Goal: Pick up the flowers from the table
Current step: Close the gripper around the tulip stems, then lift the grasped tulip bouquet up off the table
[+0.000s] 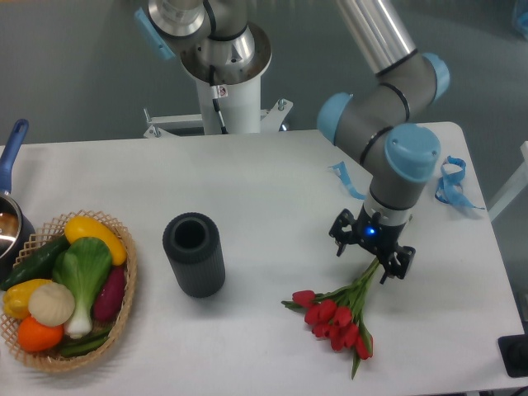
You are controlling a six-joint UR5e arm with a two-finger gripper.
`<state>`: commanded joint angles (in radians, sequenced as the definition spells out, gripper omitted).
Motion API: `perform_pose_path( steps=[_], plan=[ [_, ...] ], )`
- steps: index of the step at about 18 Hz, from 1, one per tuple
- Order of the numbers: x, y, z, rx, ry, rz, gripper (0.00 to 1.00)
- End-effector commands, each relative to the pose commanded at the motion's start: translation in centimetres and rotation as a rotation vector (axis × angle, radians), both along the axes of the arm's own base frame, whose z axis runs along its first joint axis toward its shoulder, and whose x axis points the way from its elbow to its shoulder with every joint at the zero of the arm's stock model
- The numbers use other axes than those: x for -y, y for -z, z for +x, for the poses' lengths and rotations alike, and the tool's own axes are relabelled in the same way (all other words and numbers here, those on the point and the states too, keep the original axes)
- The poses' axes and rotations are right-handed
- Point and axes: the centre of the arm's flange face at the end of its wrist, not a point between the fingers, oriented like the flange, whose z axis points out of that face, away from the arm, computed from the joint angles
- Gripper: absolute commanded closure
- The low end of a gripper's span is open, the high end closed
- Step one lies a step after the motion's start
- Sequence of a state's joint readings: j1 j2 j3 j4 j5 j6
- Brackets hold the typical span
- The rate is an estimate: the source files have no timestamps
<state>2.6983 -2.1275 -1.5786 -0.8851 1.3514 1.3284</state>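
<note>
tool fingers spread wide, straddling the stems | red tulip bunch lying flat on the white surface | black vase off to the side

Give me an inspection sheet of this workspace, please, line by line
Surface: white table, smooth, mostly bare in the middle.
Job's things: flowers, red tulips lying flat on the table, stems pointing up toward the gripper.
Clutter: dark ribbed cylinder standing upright; wicker basket of vegetables at the left; pot with blue handle at the left edge; blue ribbon scraps at the right.
Grippers: gripper low over the stem end, fingers spread either side of the stems; not closed on them.
Cables: one cable on the white pedestal.
Surroundings: grey floor behind the table.
</note>
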Motion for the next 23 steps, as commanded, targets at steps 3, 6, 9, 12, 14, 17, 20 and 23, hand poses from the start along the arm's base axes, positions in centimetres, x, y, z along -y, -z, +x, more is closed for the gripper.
perform_pose_path(
  steps=[3,6,9,12,14,17,20,23],
  plan=[
    [0.4,1.1,-0.2,-0.010,-0.008,-0.057,0.00],
    [0.4,2.7,0.2,0.002,-0.009,-0.088,0.00],
    [0.5,3.5,0.9,0.017,-0.006,-0.095,0.00],
    [0.3,3.6,0.8,0.005,-0.005,-0.089,0.04],
    [0.3,3.5,0.7,0.001,-0.006,-0.087,0.36],
    [0.2,3.3,0.4,-0.007,-0.029,-0.081,0.57],
    [-0.1,3.1,-0.1,-0.010,-0.052,-0.076,0.66],
    [-0.2,2.7,-0.2,-0.010,-0.082,-0.070,0.84]
  ],
)
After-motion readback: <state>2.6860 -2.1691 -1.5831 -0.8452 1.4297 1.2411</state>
